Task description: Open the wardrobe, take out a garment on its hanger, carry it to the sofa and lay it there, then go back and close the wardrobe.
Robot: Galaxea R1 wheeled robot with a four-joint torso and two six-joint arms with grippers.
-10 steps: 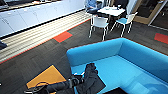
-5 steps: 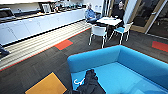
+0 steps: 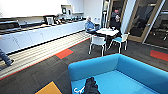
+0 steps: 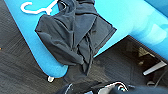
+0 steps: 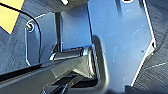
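gripper unseen; camera panned right; garment (image 4: 75, 37) on sofa (image 3: 130, 70)

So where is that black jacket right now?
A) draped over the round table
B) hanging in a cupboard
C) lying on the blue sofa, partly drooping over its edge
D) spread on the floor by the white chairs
C: in the left wrist view the garment lies crumpled on the sofa seat, with some fabric hanging over the edge toward the carpet and the white hanger beside its collar.
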